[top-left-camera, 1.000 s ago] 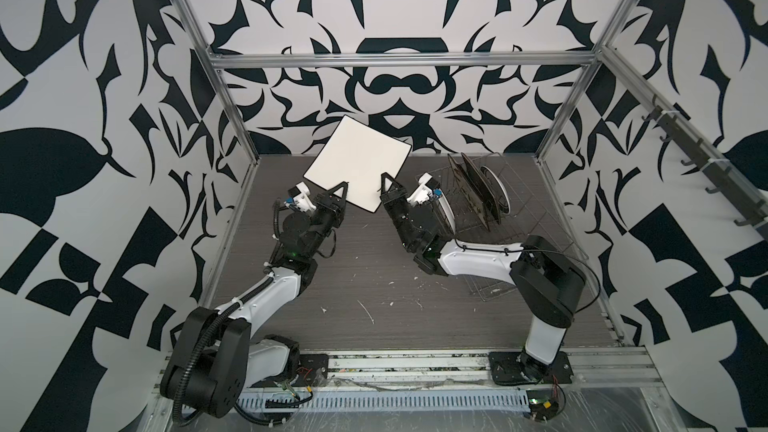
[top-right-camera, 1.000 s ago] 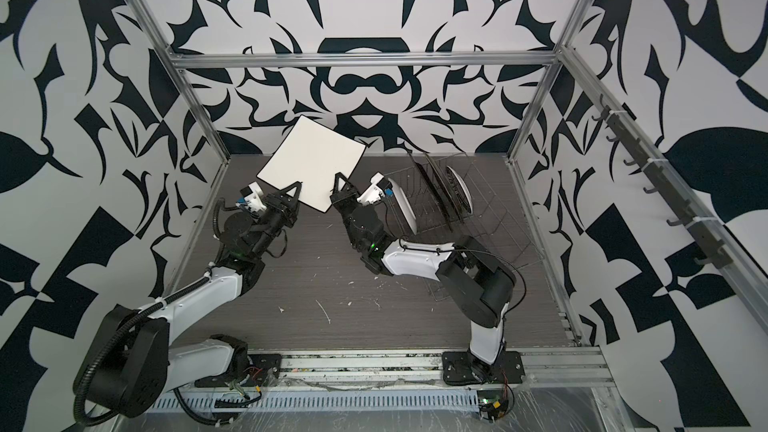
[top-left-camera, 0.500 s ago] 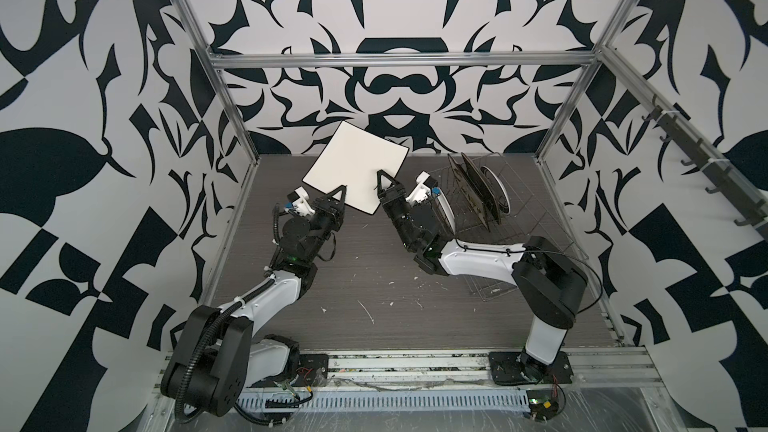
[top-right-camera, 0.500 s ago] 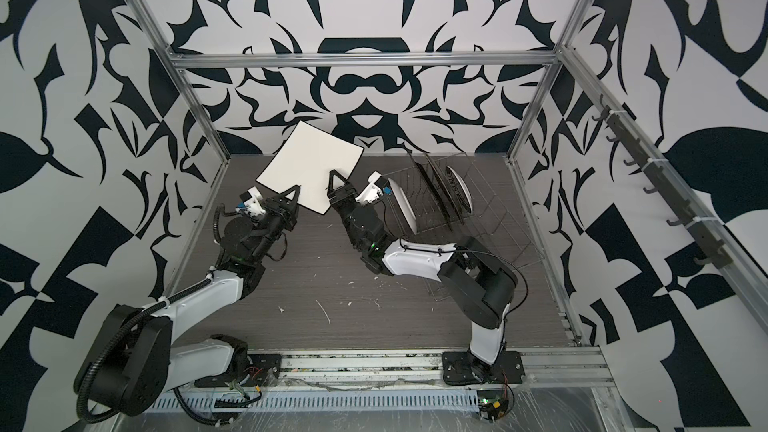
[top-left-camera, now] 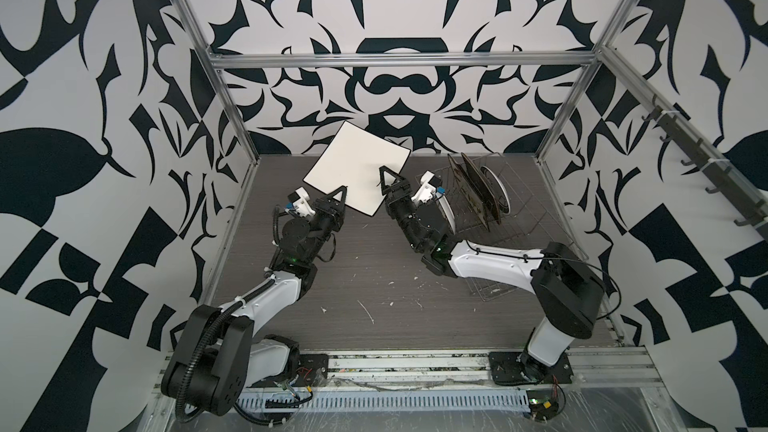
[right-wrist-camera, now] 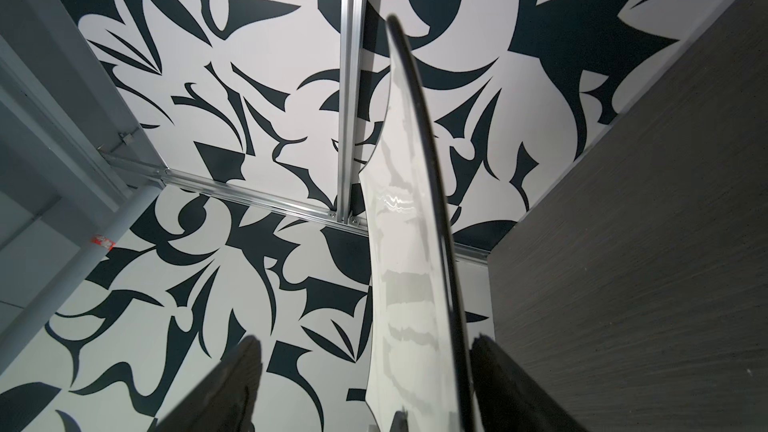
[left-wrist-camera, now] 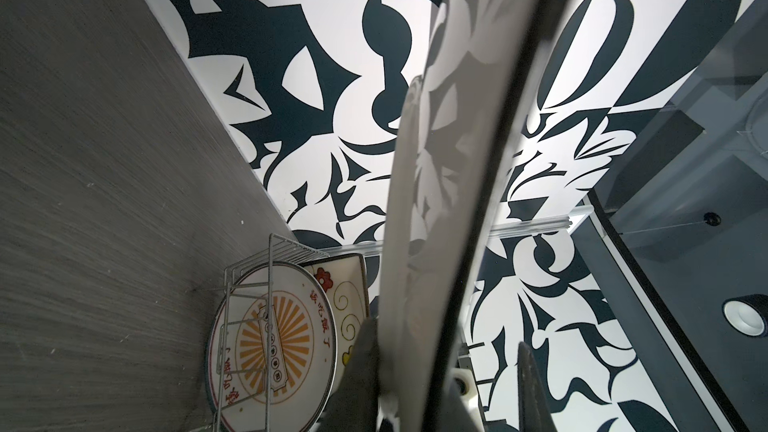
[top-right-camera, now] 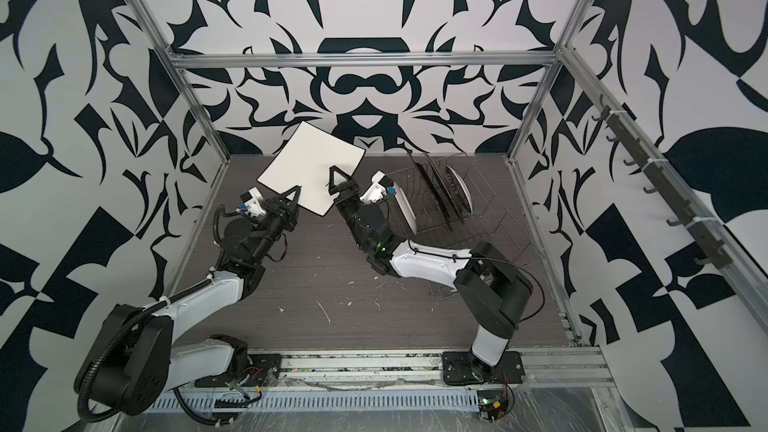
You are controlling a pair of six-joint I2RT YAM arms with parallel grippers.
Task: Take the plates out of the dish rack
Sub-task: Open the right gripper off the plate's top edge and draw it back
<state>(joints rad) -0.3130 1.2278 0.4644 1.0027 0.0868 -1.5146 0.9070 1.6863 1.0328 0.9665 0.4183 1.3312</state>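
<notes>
Your left gripper [top-left-camera: 340, 196] clamps the white plate [top-left-camera: 355, 164] aloft; your right gripper [top-left-camera: 385, 178], jaws apart, straddles its edge

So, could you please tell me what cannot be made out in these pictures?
- Plates in the dish rack: in both top views they stand edge-on, overlapping.
- Rack's near end: under the right arm.
- Flowered plate: left wrist view, behind the round plate; the held white square plate blocks the rest.
</notes>
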